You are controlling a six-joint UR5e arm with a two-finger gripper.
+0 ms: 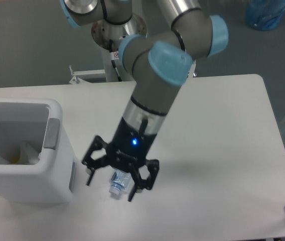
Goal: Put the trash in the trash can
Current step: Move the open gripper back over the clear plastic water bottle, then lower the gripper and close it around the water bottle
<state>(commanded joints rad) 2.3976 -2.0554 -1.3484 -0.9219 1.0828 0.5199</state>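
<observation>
The arm reaches down over the white table (pixel 218 150), its gripper (pixel 111 187) spread wide and hovering over the clear bottle (pixel 117 184), whose capped end shows between the fingers, with the white trash can (pixel 29 175) off to the left in the view.

High fixed view (facing robot) over table (pixel 223 125)

The clear bottle (pixel 116 184) lay on its side near the front of the table, only its capped end showing. The boxy white trash can (pixel 52 170) stood upright just left of it in the view, a pale crumpled piece (pixel 29 150) inside.
</observation>
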